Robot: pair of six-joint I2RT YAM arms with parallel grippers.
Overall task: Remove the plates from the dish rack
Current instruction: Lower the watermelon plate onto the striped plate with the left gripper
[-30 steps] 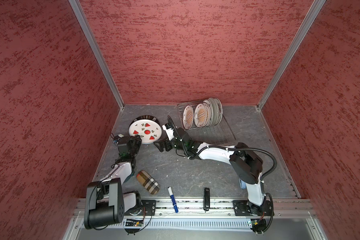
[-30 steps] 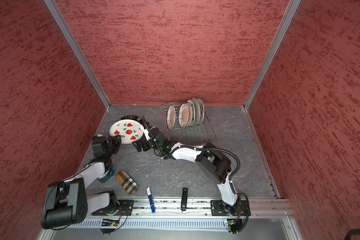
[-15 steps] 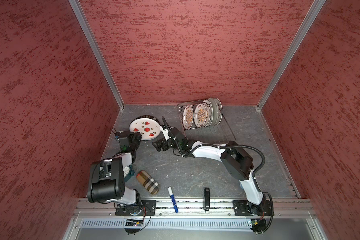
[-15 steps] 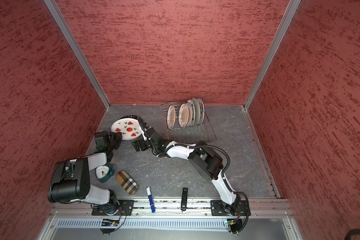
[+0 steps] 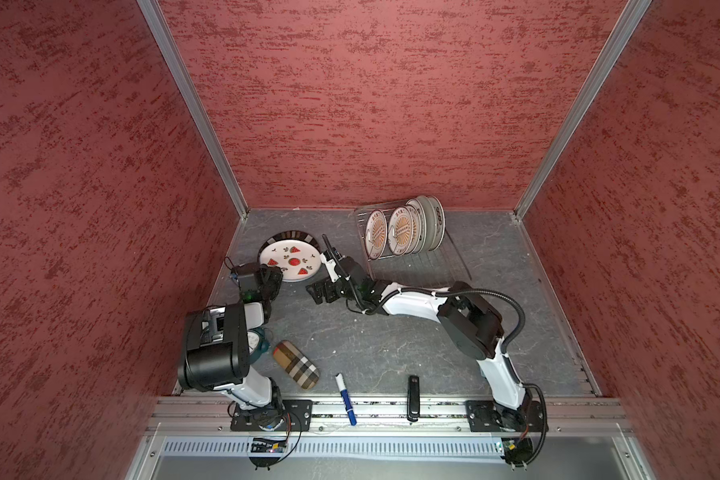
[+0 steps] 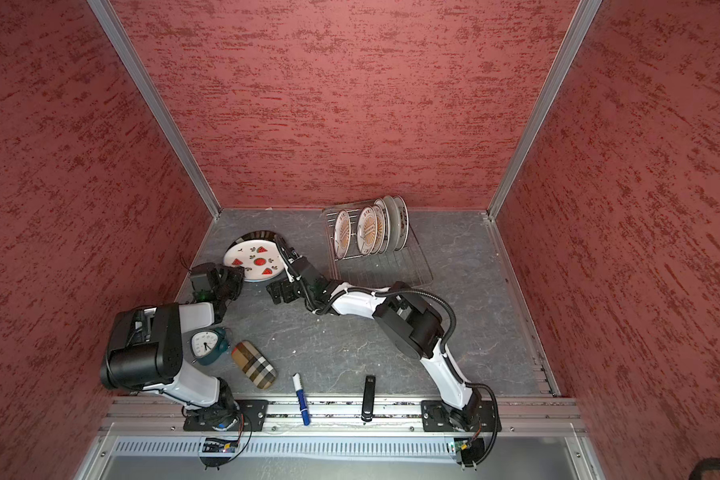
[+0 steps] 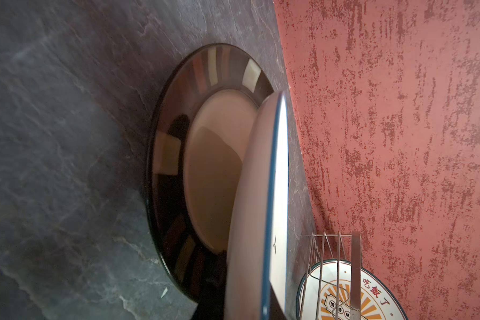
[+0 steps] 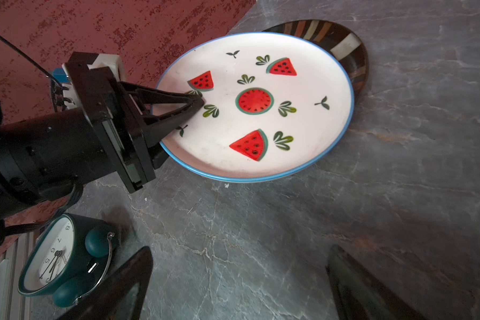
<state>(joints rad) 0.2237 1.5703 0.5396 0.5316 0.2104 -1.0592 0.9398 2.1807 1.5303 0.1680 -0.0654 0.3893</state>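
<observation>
One plate (image 8: 261,110) pinched in L tool (image 8: 191,106).

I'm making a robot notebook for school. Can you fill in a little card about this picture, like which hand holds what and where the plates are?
left hand: shut on the rim of the watermelon plate
watermelon plate: tilted, partly over a dark striped-rim plate lying flat on the table
right hand: open, empty, near the watermelon plate
dish rack: several sunburst plates standing upright in it
also on table: teal alarm clock, plaid case, blue marker
</observation>
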